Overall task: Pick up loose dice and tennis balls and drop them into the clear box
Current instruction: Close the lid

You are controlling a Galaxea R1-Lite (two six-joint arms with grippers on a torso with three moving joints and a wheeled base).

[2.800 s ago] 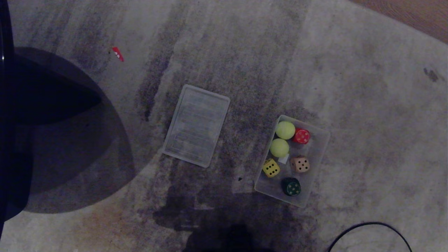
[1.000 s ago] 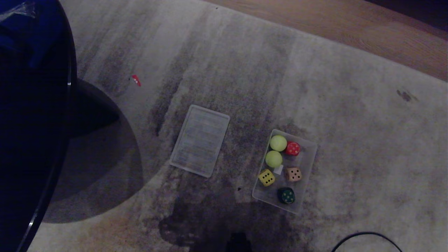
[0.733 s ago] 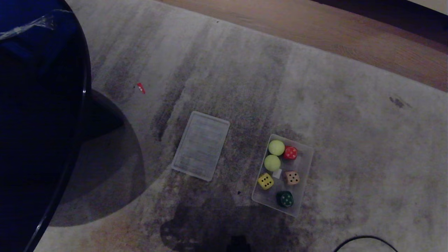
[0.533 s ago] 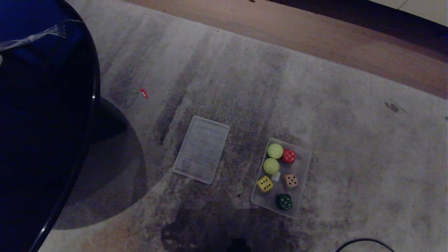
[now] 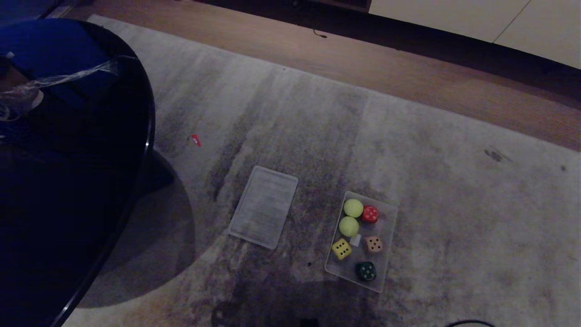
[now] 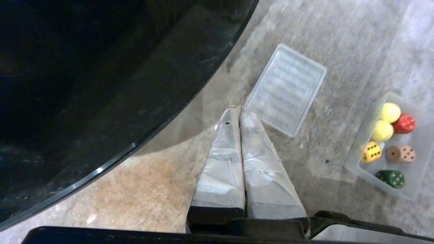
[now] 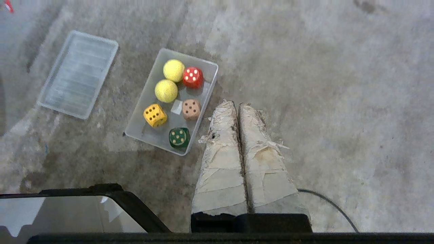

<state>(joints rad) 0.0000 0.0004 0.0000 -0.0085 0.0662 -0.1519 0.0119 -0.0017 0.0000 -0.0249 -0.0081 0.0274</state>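
Observation:
The clear box (image 5: 391,227) sits on the carpet at lower right of centre. Inside it lie two tennis balls (image 5: 353,208) (image 5: 348,226) and several dice: red (image 5: 370,214), tan (image 5: 373,244), yellow (image 5: 341,249) and dark green (image 5: 366,270). I see no loose ball or die on the carpet. Neither gripper shows in the head view. My right gripper (image 7: 237,103) hangs shut and empty, high beside the box (image 7: 145,125). My left gripper (image 6: 238,108) is shut and empty too, above the carpet near the table's edge, well away from the box (image 6: 417,176).
A flat ribbed lid (image 5: 263,206) lies left of the box. A round black table (image 5: 68,181) fills the left side. A small red scrap (image 5: 195,140) lies on the carpet. Wooden floor (image 5: 408,72) borders the carpet's far edge. A black cable (image 7: 325,203) runs near my base.
The whole head view has shifted: the camera has tipped up and back, so box and lid look smaller and lower, and more wooden floor shows. Nothing on the carpet moved.

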